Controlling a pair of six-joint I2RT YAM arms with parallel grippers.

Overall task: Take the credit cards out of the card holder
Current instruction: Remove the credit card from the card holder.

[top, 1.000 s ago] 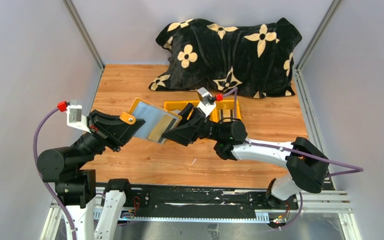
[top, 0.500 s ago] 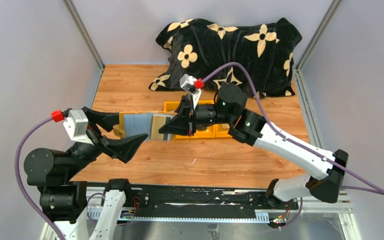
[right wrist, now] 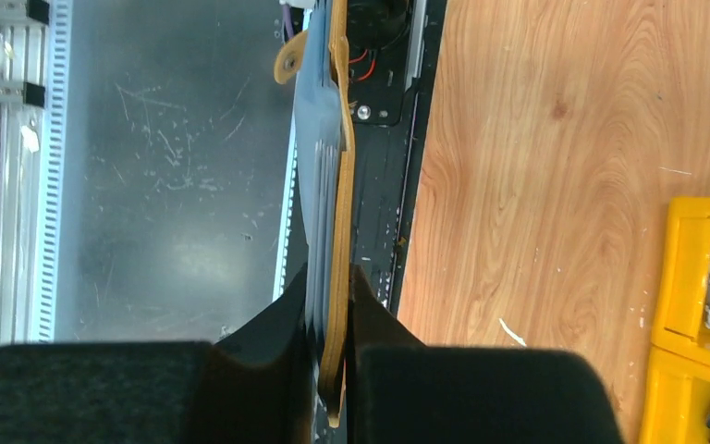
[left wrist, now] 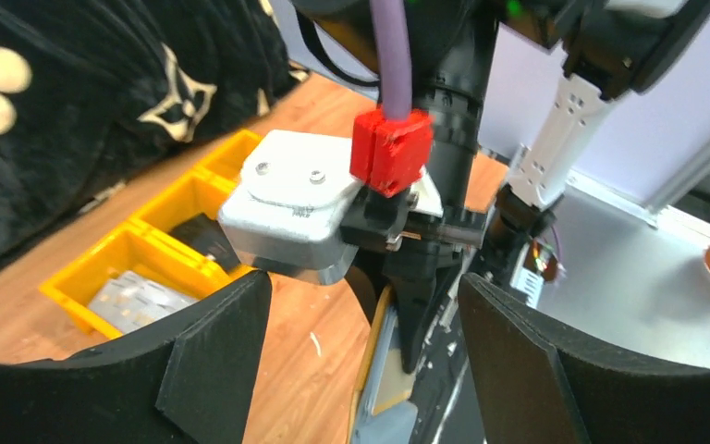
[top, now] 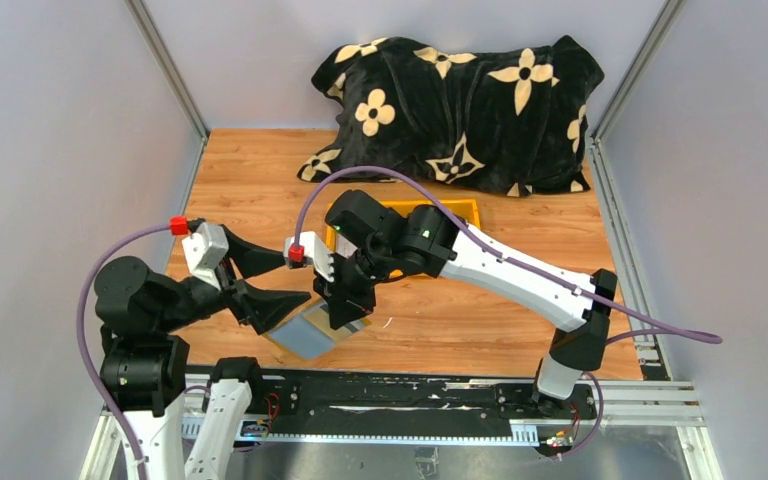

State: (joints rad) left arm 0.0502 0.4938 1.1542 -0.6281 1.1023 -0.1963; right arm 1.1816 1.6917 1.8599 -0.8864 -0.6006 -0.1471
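My right gripper [top: 345, 312] points down near the table's front edge, shut on one leaf of the mustard-yellow card holder [top: 310, 335]. The card holder hangs open below it with grey sleeves showing. In the right wrist view the card holder [right wrist: 337, 185] runs edge-on between the closed fingers [right wrist: 268, 351], snap tab [right wrist: 288, 60] at the far end. A tan credit card [left wrist: 393, 379] shows in a sleeve. My left gripper [top: 295, 280] stands open just left of the card holder, holding nothing. Its fingers [left wrist: 213, 361] frame the right gripper.
A yellow compartment bin [top: 460, 210] sits behind the right arm, with pale grey cards [left wrist: 134, 296] and a black pouch [left wrist: 199, 239] in it. A black flowered cloth [top: 450, 100] fills the back. The black rail [top: 390, 400] runs under the table's front edge.
The left gripper let go of the card holder and opened. The right gripper shut on it and carried it from mid-table down to the front edge.
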